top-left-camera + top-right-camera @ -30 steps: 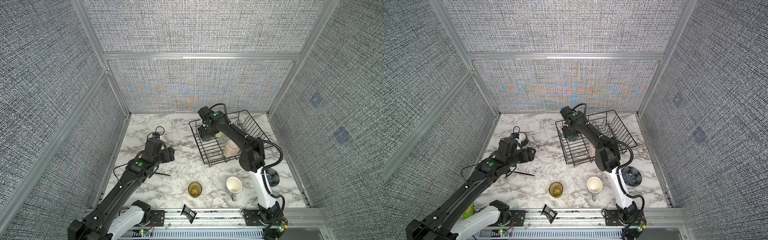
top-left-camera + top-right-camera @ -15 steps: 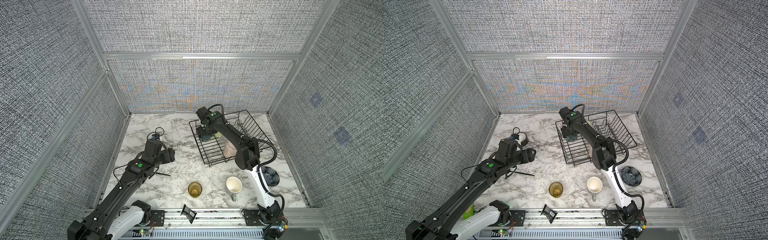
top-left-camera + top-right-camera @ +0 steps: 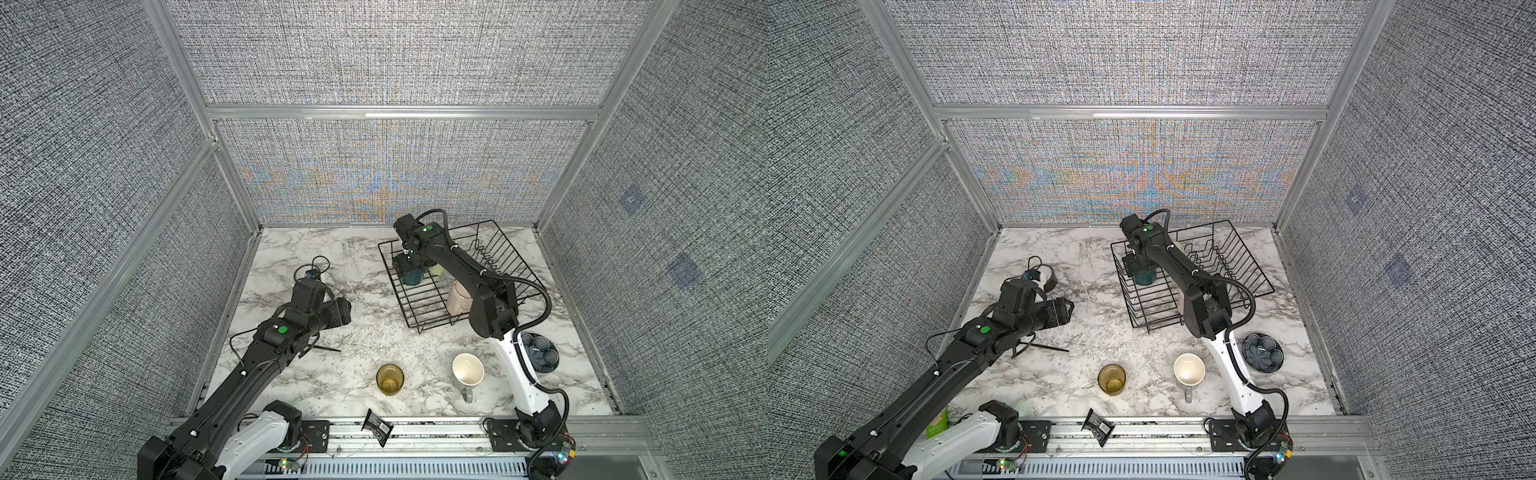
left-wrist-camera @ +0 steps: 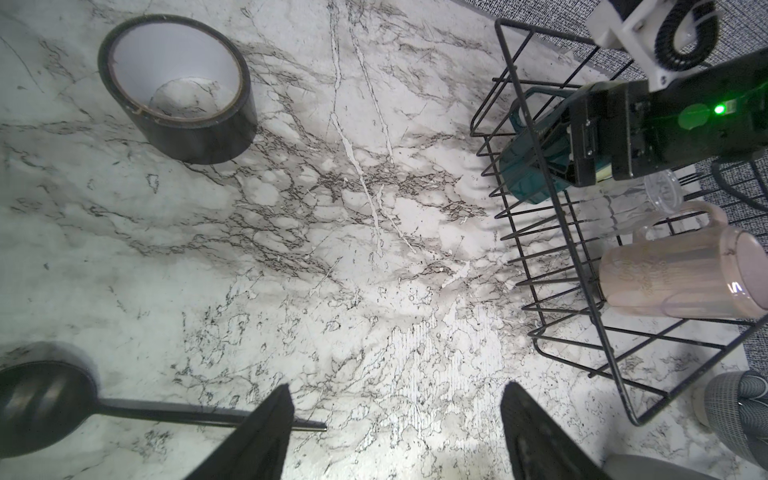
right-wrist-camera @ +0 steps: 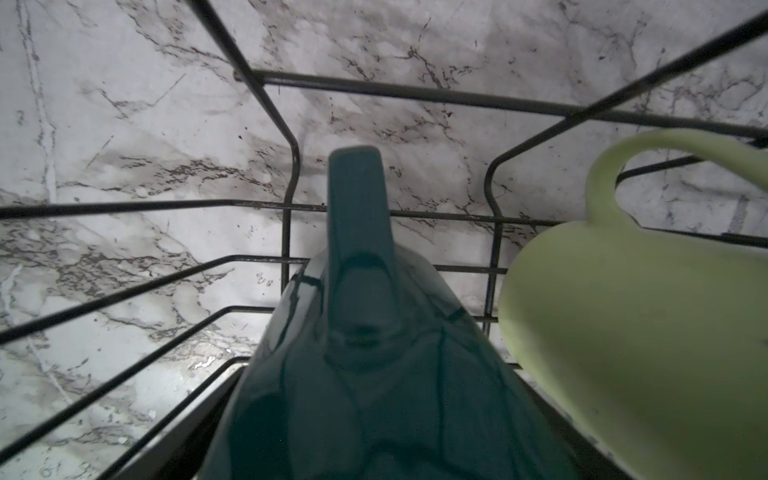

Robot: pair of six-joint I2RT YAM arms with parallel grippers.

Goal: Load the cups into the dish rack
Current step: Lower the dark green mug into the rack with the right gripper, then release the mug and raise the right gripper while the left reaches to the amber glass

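The black wire dish rack (image 3: 511,253) (image 3: 1246,257) stands at the back right. My right gripper (image 3: 409,270) (image 3: 1142,270) reaches into its far left corner, jaws around the teal mug (image 3: 413,277) (image 5: 374,374). Whether they still press on it does not show. The light green mug (image 5: 623,332) (image 3: 437,271) sits beside it. The tall pink mug (image 3: 459,299) (image 4: 673,278) and a small clear glass (image 4: 663,191) also lie in the rack. The amber tumbler (image 3: 390,379) and the grey mug (image 3: 468,370) stand near the front. My left gripper (image 4: 397,395) (image 3: 347,311) hovers open over bare marble.
A black tape roll (image 4: 199,137) (image 3: 1050,282) sits at the back left. A black spoon (image 4: 45,403) lies under the left arm. The dark blue bowl (image 3: 538,353) rests by the right arm's base. A black packet (image 3: 377,426) lies on the front rail.
The right arm has shifted slightly left inside the rack, with the teal mug at its jaws. The left arm has not moved.
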